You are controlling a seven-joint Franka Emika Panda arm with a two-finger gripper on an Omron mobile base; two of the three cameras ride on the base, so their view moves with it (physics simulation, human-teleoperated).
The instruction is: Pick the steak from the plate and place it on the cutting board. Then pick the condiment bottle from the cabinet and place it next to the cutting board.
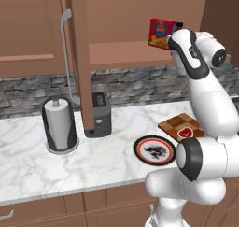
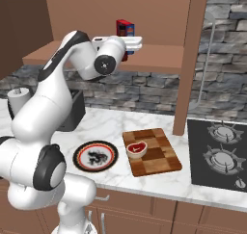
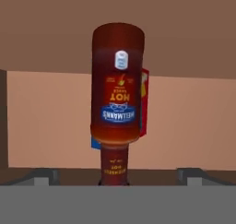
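Red at its centre with a pale fat rim, the small rounded steak (image 2: pixel 137 149) already lies on the checkered light-and-dark wooden cutting board (image 2: pixel 161 163), and the round dark-rimmed plate with the black splotch on white (image 2: pixel 95 156) beside it sits bare. So the first half of the task looks done; what remains is fetching the bottle and setting it down next to the board.

The slim dark red condiment bottle (image 3: pixel 117 94) stands on the shelf of the brown wooden wall cabinet (image 2: pixel 159 55), directly ahead of the two-finger gripper (image 3: pixel 116 177) in the hand view, with the red and yellow box (image 2: pixel 125 28) just behind it. In that view the bottle's long axis runs straight up and down the picture, narrow neck toward the bottom edge and broad end toward the top, with the label reading upside down. Since the hand camera rolls with the wrist, this probably means the camera is inverted rather than the bottle; which end rests on the shelf cannot be told for sure.

The jaws stand wide apart, one dark fingertip (image 3: pixel 44 176) on each side of the neck, not yet touching it. The bottle is not grasped.
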